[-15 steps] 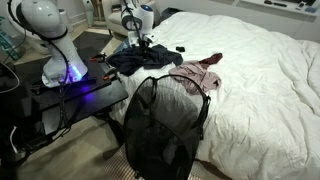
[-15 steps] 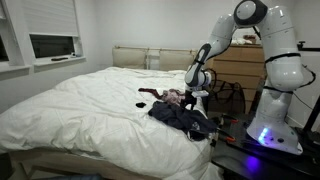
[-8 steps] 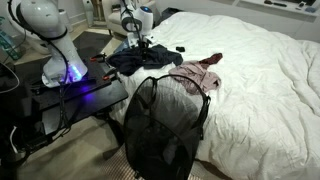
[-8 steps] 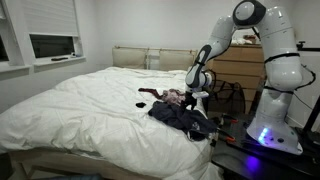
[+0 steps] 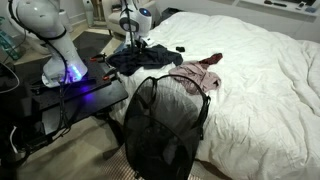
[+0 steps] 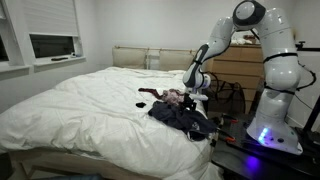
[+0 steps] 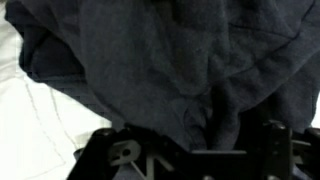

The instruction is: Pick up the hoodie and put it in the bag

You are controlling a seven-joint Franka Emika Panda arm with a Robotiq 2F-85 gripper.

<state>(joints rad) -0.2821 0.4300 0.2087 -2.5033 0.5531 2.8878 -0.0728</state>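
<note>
Fingers (image 7: pixel 112 158) spread apart over the hoodie (image 5: pixel 140 62), crumpled heap at the bed (image 5: pixel 260 70) edge, lengthwise direction unclear, bag (image 5: pixel 160 125) near

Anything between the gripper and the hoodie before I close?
Nothing. In the wrist view, only the dark hoodie fills the stretch ahead of the open gripper; no other garment shows there.
</note>
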